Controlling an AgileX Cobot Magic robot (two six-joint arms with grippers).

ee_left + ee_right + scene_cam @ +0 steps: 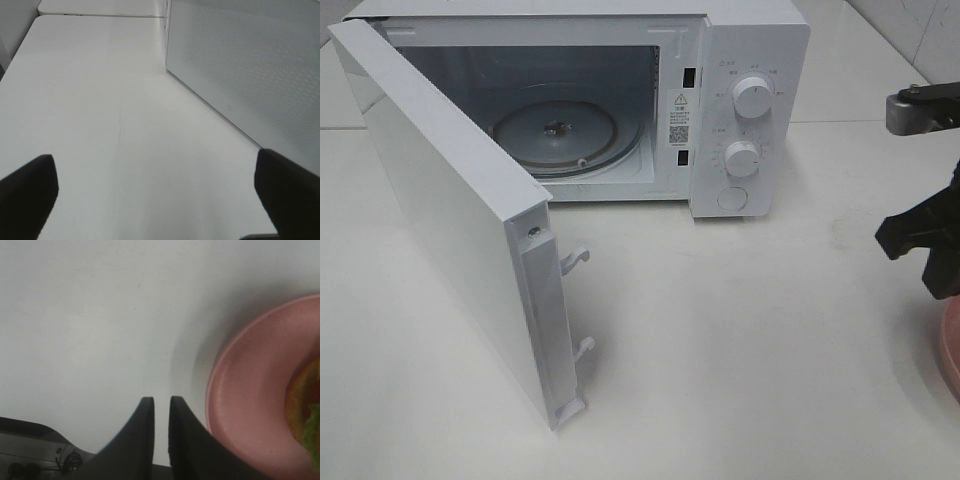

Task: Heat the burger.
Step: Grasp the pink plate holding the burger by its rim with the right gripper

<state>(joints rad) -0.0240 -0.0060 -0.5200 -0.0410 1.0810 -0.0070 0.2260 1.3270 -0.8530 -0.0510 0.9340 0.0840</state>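
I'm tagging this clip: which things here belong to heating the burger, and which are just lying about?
Job: burger, plate, microwave, door, turntable, right hand.
Background or idle: table, wall tiles, left hand.

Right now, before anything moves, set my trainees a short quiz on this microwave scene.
1. True or false: the glass turntable is bare.
2. The burger sits on: A the glass turntable; B the pink plate; C the table.
3. Which gripper's jaws stand widest?
Key: 1 true; 2 B; 3 the left gripper.
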